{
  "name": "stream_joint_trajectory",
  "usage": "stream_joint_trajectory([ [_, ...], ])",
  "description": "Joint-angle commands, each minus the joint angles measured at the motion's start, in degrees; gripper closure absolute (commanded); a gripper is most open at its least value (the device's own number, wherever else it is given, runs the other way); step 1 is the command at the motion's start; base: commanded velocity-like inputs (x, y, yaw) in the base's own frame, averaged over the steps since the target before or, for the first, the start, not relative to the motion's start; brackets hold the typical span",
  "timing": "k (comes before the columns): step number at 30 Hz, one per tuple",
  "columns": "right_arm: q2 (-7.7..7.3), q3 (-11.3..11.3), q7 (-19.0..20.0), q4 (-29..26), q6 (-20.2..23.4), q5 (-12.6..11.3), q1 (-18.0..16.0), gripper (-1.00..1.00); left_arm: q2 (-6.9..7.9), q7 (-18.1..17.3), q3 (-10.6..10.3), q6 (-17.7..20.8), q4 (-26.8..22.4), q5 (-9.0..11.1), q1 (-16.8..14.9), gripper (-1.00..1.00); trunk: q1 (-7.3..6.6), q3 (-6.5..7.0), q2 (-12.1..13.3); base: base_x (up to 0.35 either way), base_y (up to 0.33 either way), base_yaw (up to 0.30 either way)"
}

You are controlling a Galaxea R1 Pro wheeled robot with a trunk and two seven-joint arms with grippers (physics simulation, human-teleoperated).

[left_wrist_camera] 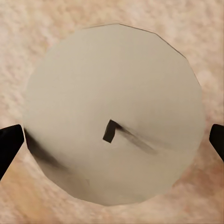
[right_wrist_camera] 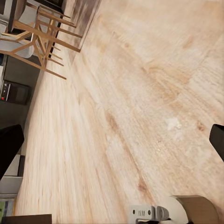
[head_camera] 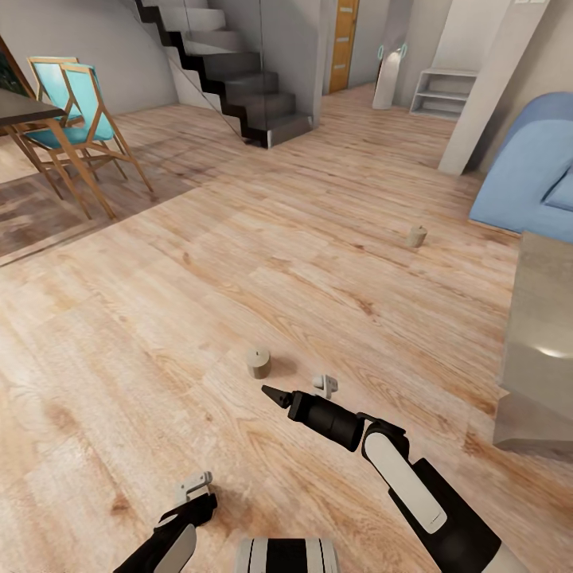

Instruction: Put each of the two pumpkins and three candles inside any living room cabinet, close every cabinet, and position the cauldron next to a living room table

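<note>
Head view showed two candles standing upright on the wooden floor [head_camera: 159, 334]: a near candle [head_camera: 258, 363] just ahead of the right end effector [head_camera: 274, 393], and a far candle [head_camera: 416, 235] well apart, toward the blue sofa [head_camera: 529, 171]. In the right wrist view I noted its fingers [right_wrist_camera: 9, 147] spread wide, holding nothing. The left end effector [head_camera: 195, 487] hung low; its fingers [left_wrist_camera: 9, 144] stood wide either side of a third candle [left_wrist_camera: 112, 88], and I could not tell whether they touched it.

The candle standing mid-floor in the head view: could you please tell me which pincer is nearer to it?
Right. The right pincer is just beside the candle; the left pincer sits farther back.
</note>
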Motion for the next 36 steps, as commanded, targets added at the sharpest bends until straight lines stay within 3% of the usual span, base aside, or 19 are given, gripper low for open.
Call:
stream_joint_trajectory([
  [1,-0.05,0.0,0.0,0.0,0.1,-0.2,0.0,-1.00,0.04,0.5,-0.3,0.2,-0.1,0.1,0.0,-1.00,-0.01,-0.04,0.0,0.000,0.000,0.000],
  [29,-0.09,0.0,0.0,0.1,0.1,-0.1,0.0,-1.00,0.10,0.5,-0.3,0.3,-0.1,0.4,0.0,-1.00,-0.01,-0.04,0.0,0.000,0.000,0.000],
  [30,-0.07,0.0,0.0,0.1,0.1,-0.1,0.0,-1.00,0.10,0.5,-0.3,0.3,-0.1,0.4,0.0,1.00,-0.01,-0.04,0.0,0.000,0.000,0.000],
  [36,-0.05,0.0,0.0,0.1,0.1,-0.1,0.0,-1.00,0.12,0.5,-0.4,0.2,-0.1,0.3,0.0,1.00,-0.01,-0.04,0.0,0.000,0.000,0.000],
])
